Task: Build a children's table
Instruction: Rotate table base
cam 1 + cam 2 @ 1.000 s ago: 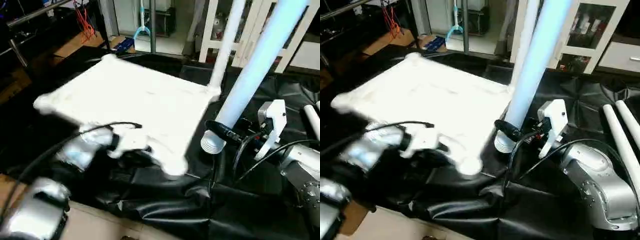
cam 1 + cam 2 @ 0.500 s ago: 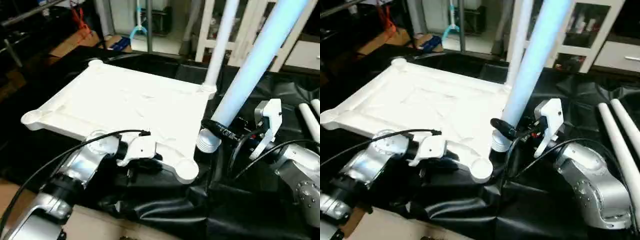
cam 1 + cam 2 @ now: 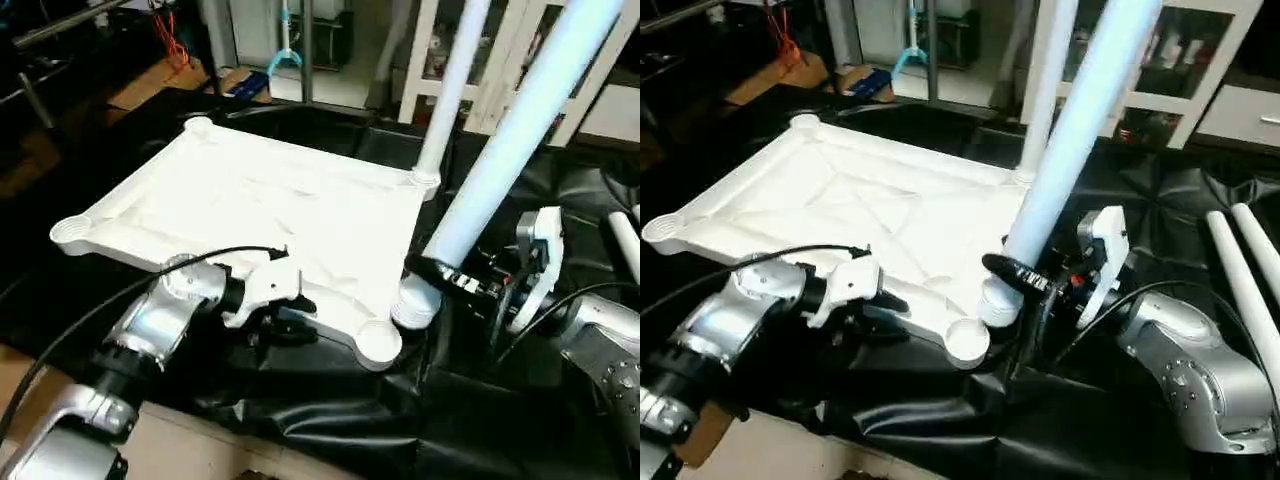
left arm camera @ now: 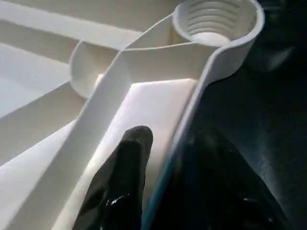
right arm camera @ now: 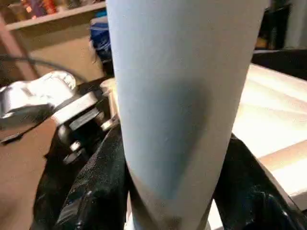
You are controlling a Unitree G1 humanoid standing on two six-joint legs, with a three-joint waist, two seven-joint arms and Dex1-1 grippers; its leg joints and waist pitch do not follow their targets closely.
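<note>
The table top (image 3: 260,215) lies upside down on the black-draped counter (image 3: 330,420), ribs up, with one leg (image 3: 447,95) already standing in its far corner socket. I am holding a second leg (image 3: 510,150) in my right end effector (image 3: 440,272), closed around it just above its threaded end, which sits beside the empty near socket (image 3: 378,341) rather than over it. The leg leans steeply, so if I press down now the threads could catch crooked or skid off the socket's rim. My left end effector (image 4: 168,191) straddles the top's near edge wall, one finger (image 4: 125,177) inside and one outside. I judge that grip light; a sideways push from the leg could slide the top across the slippery sheet. Two spare legs (image 3: 1245,275) lie to the right.
</note>
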